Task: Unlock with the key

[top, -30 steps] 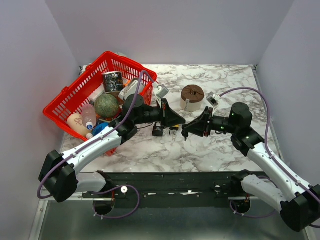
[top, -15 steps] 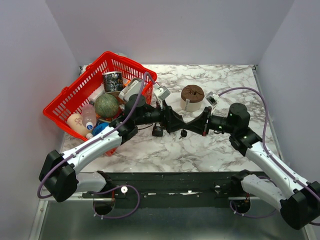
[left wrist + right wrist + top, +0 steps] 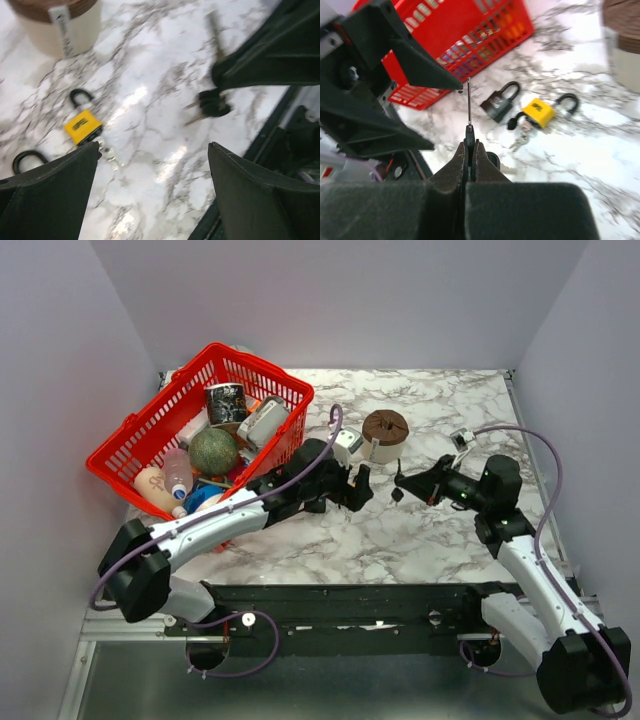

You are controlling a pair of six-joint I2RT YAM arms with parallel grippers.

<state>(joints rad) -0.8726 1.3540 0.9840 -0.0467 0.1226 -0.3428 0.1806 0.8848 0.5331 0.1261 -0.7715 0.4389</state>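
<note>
My right claw pinches the key mid-frame; my left claw, spread wide, stands clear of its tip; yellow padlock lies right.

Left fingers stand clear of the key tip

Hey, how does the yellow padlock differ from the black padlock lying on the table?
The yellow padlock has a bright yellow body; the black padlock is dark all over. The black one lies nearer the red basket, the yellow one farther out. Some small keys lie at the yellow one's base, not the black one's. Both lie flat on the marble table, neither gripped.
</note>
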